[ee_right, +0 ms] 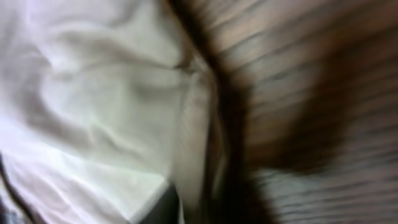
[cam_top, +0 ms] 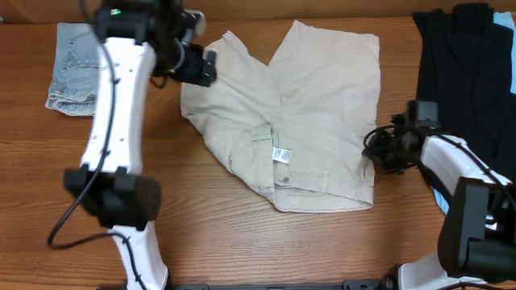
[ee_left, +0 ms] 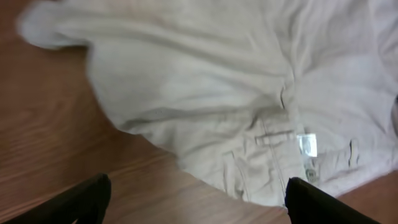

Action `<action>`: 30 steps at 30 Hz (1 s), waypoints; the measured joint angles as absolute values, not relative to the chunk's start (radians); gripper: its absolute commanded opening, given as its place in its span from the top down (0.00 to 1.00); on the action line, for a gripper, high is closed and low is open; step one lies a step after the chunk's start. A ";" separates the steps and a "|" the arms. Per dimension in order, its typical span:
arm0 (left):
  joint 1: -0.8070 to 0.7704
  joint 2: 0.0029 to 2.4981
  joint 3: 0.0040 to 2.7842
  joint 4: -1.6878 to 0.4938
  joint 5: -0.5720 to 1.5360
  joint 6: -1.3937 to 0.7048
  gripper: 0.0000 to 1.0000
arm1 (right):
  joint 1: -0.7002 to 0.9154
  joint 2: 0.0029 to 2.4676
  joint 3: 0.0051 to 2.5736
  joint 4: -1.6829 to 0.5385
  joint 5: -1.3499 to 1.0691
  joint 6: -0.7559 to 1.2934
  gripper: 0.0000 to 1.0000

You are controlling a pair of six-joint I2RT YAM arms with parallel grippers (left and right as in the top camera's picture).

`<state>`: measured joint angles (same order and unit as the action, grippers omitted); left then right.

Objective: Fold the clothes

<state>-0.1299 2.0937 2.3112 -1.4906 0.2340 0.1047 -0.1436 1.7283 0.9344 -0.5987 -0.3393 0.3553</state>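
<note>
The pale khaki shorts (cam_top: 322, 97) lie spread in the middle of the table, waistband toward the front, with a small white label (cam_top: 280, 155). My left gripper (cam_top: 201, 68) hovers over the shorts' left leg edge. In the left wrist view its fingers (ee_left: 196, 186) are wide apart and empty above bare wood, with the shorts (ee_left: 217, 74) and label (ee_left: 308, 144) beyond. My right gripper (cam_top: 375, 153) is at the shorts' right edge near the waistband. The right wrist view is blurred: cloth (ee_right: 93, 93) fills its left half, and its seam runs into the jaws (ee_right: 193, 205).
Faded light-blue denim shorts (cam_top: 76, 68) lie folded at the back left. Black garments (cam_top: 472, 72) lie at the back right, next to the right arm. Bare wooden table (cam_top: 242, 234) shows in front of the khaki shorts.
</note>
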 measured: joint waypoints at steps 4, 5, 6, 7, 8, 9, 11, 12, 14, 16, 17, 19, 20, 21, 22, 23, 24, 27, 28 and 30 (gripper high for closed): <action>-0.220 2.234 2.311 -1.504 0.274 0.135 0.07 | -0.169 1.728 0.934 -0.599 -0.375 0.319 0.25; -0.245 2.268 2.310 -1.501 0.278 0.142 0.06 | -0.168 1.728 0.934 -0.601 -0.383 0.316 0.24; -0.272 2.299 2.310 -1.493 0.282 0.154 0.05 | -0.168 1.728 0.934 -0.604 -0.388 0.315 0.24; -0.295 2.326 2.310 -1.490 0.284 0.162 0.05 | -0.168 1.728 0.934 -0.605 -0.390 0.314 0.23; -0.311 2.344 2.310 -1.488 0.284 0.165 0.05 | -0.169 1.728 0.934 -0.604 -0.391 0.313 0.23; -0.327 2.363 2.310 -1.486 0.286 0.169 0.05 | -0.169 1.728 0.934 -0.606 -0.392 0.313 0.23; -0.361 2.406 2.310 -1.485 0.293 0.177 0.05 | -0.168 1.728 0.934 -0.606 -0.393 0.314 0.22; -0.379 2.428 2.310 -1.485 0.303 0.182 0.05 | -0.168 1.728 0.934 -0.606 -0.393 0.313 0.22; -0.393 2.455 2.310 -1.485 0.321 0.187 0.05 | -0.168 1.728 0.934 -0.606 -0.393 0.313 0.21; -0.407 2.474 2.310 -1.478 0.325 0.187 0.04 | -0.168 1.728 0.934 -0.606 -0.393 0.313 0.21; -0.415 2.477 2.310 -1.473 0.319 0.188 0.05 | -0.168 1.728 0.934 -0.606 -0.393 0.313 0.21; -0.439 2.478 2.310 -1.465 0.263 0.186 0.16 | -0.169 1.728 0.934 -0.606 -0.393 0.313 0.21; -0.450 2.478 2.310 -1.465 0.236 0.175 0.22 | -0.168 1.728 0.934 -0.606 -0.393 0.313 0.21; -0.459 2.478 2.310 -1.468 0.205 0.164 0.29 | -0.169 1.728 0.934 -0.606 -0.393 0.313 0.21; -0.462 2.478 2.310 -1.470 0.179 0.153 0.36 | -0.168 1.728 0.934 -0.606 -0.393 0.313 0.21; -0.478 2.478 2.310 -1.475 0.159 0.139 0.41 | -0.169 1.728 0.934 -0.606 -0.393 0.313 0.21; -0.484 2.478 2.310 -1.481 0.147 0.128 0.47 | -0.168 1.728 0.934 -0.606 -0.393 0.313 0.21; -0.496 2.478 2.310 -1.506 0.115 0.111 0.85 | -0.168 1.728 0.934 -0.606 -0.393 0.313 0.21; -0.498 2.478 2.310 -1.520 0.109 0.111 0.96 | -0.168 1.728 0.934 -0.606 -0.393 0.314 0.21; -0.498 2.478 2.310 -1.549 0.091 0.099 0.96 | -0.168 1.728 0.934 -0.606 -0.392 0.314 0.21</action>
<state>-0.4980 2.4783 2.3104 -1.5490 0.0914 0.0986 -0.1684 1.7283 0.9344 -0.6056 -0.3923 0.3138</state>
